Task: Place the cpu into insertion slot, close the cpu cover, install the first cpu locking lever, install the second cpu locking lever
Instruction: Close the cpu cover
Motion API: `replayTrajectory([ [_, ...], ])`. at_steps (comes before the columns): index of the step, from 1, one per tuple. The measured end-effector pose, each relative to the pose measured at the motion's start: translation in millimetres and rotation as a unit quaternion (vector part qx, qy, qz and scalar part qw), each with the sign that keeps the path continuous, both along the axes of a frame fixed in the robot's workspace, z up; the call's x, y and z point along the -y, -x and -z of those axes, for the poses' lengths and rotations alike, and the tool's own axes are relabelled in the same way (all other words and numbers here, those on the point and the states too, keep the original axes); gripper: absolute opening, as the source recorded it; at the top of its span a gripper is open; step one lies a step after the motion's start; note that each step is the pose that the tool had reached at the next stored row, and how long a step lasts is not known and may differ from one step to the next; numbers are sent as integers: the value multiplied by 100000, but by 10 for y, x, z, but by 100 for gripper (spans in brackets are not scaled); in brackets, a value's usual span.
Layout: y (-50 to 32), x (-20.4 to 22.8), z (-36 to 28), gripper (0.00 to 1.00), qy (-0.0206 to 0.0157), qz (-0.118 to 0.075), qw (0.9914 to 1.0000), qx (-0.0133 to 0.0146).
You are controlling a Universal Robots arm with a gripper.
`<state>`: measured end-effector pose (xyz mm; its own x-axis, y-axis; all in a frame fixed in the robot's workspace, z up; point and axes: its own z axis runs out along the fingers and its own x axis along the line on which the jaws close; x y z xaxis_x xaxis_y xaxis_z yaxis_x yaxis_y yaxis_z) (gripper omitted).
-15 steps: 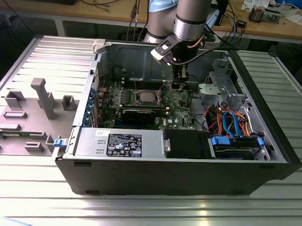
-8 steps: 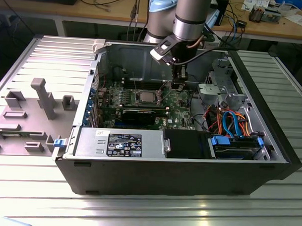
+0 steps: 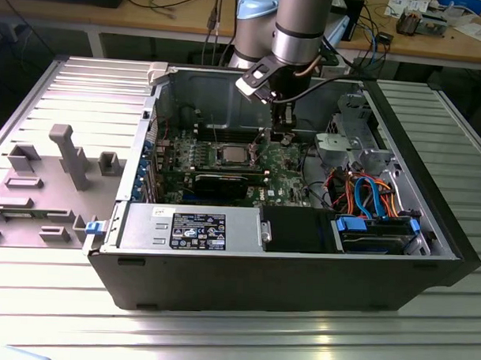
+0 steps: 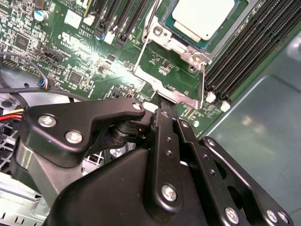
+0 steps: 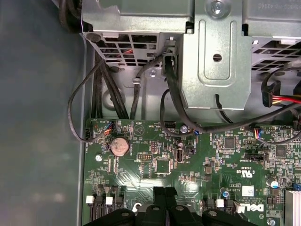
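In the exterior view an open computer case lies on a ribbed metal counter. The arm comes down into it from 12 o'clock. The end effector hangs low over the green motherboard, and in both wrist views its black fingers are pressed together, with nothing to be seen between them.

The cpu sits in the insertion slot at about 8 o'clock from the end effector in the exterior view, near it but apart. In the second wrist view the cpu's pale metal top shows inside the silvery cpu cover, which frames it; whether that cover is locked down I cannot tell. A thin lever rod runs beside the frame, and the fingertips are just short of the frame's nearest edge.

A labelled power supply lies at 6 o'clock from the cpu. In the first wrist view a coin battery sits on the board, with black cables looping nearby.
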<state>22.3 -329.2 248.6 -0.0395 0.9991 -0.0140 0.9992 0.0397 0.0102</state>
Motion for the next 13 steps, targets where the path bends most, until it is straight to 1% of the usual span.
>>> replayTrajectory([
  [8,44,0,0,11,-2,-1,100000,1],
  [13,50,0,0,11,0,-3,100000,3],
])
